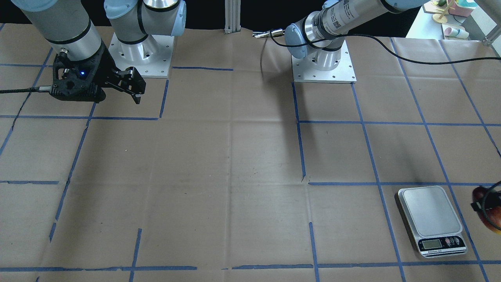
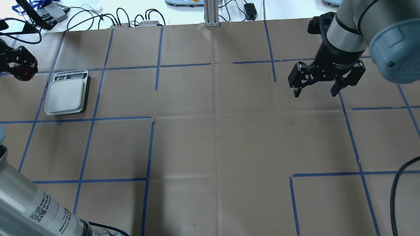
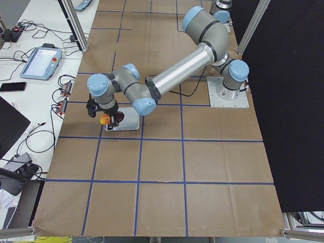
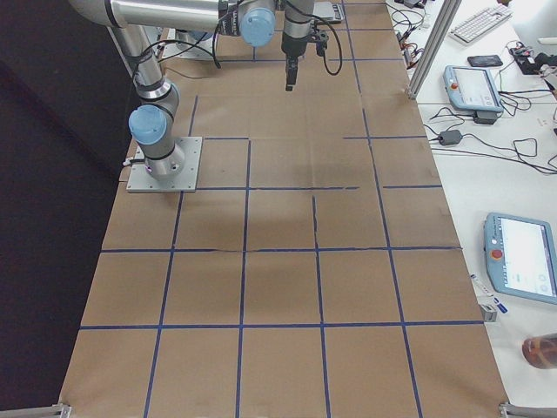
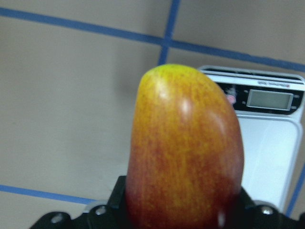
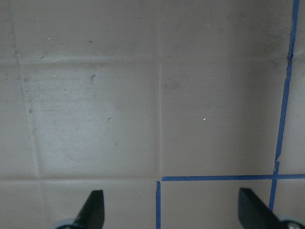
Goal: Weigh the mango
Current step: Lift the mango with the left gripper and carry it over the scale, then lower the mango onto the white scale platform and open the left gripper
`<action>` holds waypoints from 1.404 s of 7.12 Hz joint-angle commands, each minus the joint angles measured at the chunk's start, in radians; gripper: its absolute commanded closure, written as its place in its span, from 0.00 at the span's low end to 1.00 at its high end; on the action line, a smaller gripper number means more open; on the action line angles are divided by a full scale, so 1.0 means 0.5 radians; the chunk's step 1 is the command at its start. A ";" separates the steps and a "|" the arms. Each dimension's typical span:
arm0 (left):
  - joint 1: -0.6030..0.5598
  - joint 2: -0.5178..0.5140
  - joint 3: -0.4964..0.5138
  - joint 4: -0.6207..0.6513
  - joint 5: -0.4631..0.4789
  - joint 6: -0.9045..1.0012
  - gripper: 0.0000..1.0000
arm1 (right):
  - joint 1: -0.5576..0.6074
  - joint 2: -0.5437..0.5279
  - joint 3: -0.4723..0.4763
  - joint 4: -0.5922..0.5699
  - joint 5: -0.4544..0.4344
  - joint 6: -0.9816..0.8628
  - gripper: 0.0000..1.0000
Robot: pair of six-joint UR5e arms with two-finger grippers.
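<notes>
The mango (image 5: 183, 152), dark red fading to orange-yellow at its tip, is held in my left gripper (image 2: 17, 65), which is shut on it. In the overhead view the mango (image 2: 22, 74) hangs above the table just left of the silver scale (image 2: 65, 95), not over its platform. In the front-facing view the mango (image 1: 491, 211) is at the right edge, beside the scale (image 1: 430, 215). The scale's platform (image 5: 267, 157) is bare. My right gripper (image 2: 315, 93) is open and empty, above the table far to the right.
The table is covered in brown paper with blue tape lines (image 2: 151, 147). The arm bases (image 1: 324, 58) stand on metal plates at the robot's side. Cables and devices (image 2: 131, 19) lie beyond the table's far edge.
</notes>
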State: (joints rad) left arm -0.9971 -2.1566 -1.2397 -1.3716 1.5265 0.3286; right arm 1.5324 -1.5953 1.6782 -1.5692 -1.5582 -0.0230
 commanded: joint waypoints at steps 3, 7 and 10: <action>-0.114 0.025 -0.555 0.571 0.146 -0.197 0.45 | 0.000 0.000 0.000 0.000 -0.001 0.000 0.00; -0.080 0.088 -0.549 0.574 0.165 -0.200 0.00 | 0.000 0.000 0.000 0.000 -0.001 0.000 0.00; -0.119 0.489 -0.606 0.409 0.159 -0.234 0.00 | 0.000 0.000 0.000 0.000 0.002 0.000 0.00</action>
State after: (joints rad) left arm -1.0442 -1.9967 -1.5237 -1.1222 1.6060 0.2231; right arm 1.5324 -1.5954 1.6781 -1.5693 -1.5582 -0.0230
